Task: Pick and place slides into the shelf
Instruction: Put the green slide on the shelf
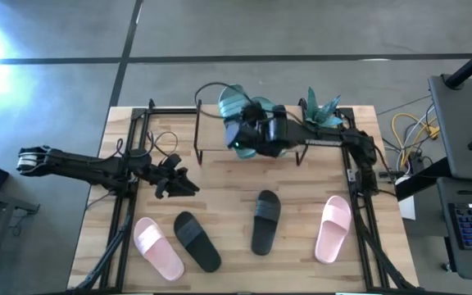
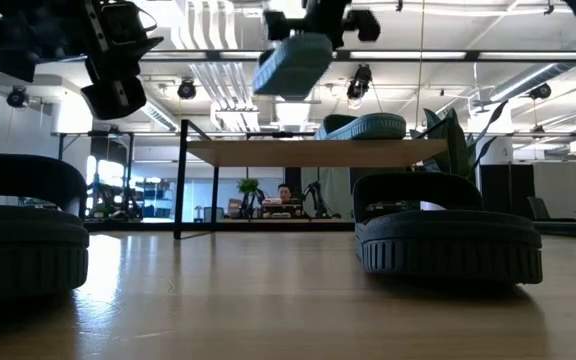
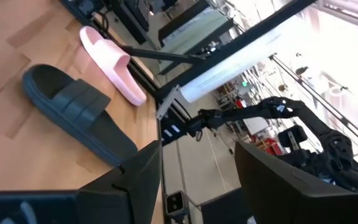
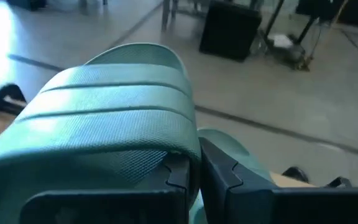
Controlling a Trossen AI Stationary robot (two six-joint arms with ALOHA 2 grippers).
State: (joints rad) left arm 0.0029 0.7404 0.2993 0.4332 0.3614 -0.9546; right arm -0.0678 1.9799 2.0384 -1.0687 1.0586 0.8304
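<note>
My right gripper (image 1: 246, 121) hangs over the shelf (image 1: 215, 135), shut on a teal slide (image 1: 233, 100) that shows high in the low view (image 2: 293, 62). A second teal slide (image 2: 363, 126) rests sole-down on the shelf's top board (image 2: 268, 152), partly under the gripper in the high view. On the table lie two black slides (image 1: 197, 240) (image 1: 265, 221) and two pink slides (image 1: 158, 248) (image 1: 333, 228), soles down. My left gripper (image 1: 183, 184) hovers open above the table's left half, with nothing between its fingers (image 3: 142, 180). My right gripper pinches the teal slide's strap at its edge (image 4: 178, 154) between its two fingers. The fingers come slanting down from the table's right side. The slide is lifted clear above the shelf and hangs tilted, as the low view shows.
A green plant (image 1: 322, 111) stands beside the shelf's right end. Black frame rails (image 1: 129, 156) (image 1: 355, 176) run along the table's left and right sides. Cables (image 1: 162, 143) lie near the left arm. Bare wood lies between the shelf and the slides.
</note>
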